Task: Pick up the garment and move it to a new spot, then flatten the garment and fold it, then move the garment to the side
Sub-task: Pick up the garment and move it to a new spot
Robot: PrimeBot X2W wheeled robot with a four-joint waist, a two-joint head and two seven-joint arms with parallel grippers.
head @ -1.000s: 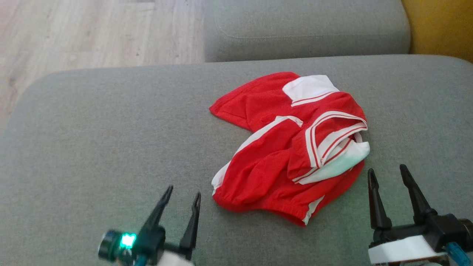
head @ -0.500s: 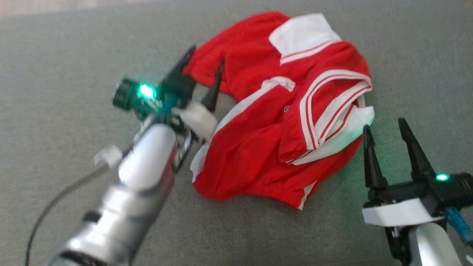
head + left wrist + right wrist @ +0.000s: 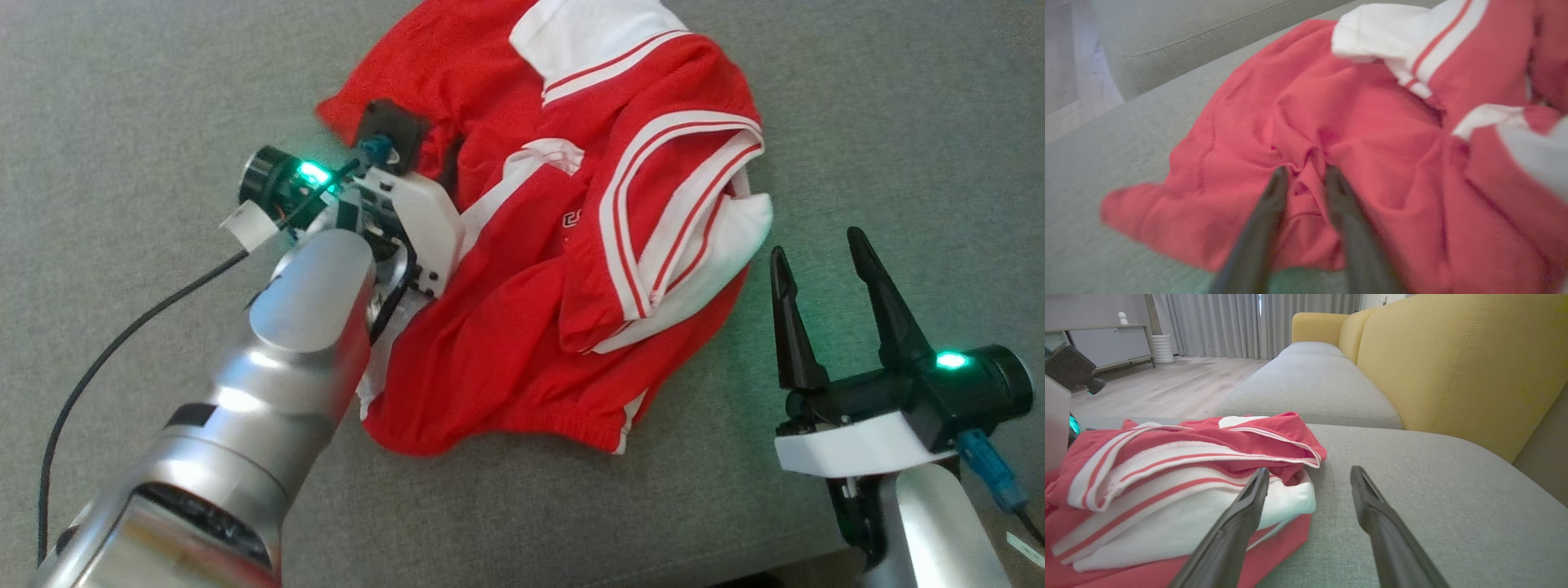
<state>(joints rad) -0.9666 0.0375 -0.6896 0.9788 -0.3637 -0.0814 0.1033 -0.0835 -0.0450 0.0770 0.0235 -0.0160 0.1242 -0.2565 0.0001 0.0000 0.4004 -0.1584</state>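
**Supervisor:** Report item position.

**Operator:** I see the red jersey garment with white striped trim (image 3: 522, 343) lying crumpled on the grey fabric sofa cushion (image 3: 163, 82).

**Supervisor:** Status of the left gripper (image 3: 1306, 173)?

**Operator:** It is pressed into the red cloth. Its 2 fingers (image 3: 1274, 196) stand narrowly apart, with a ridge of fabric bunched between them. I cannot tell whether that ridge is clamped.

**Supervisor:** Status of the right gripper (image 3: 815, 245)?

**Operator:** Spread wide, holding nothing, positioned just beside the garment's white edge.
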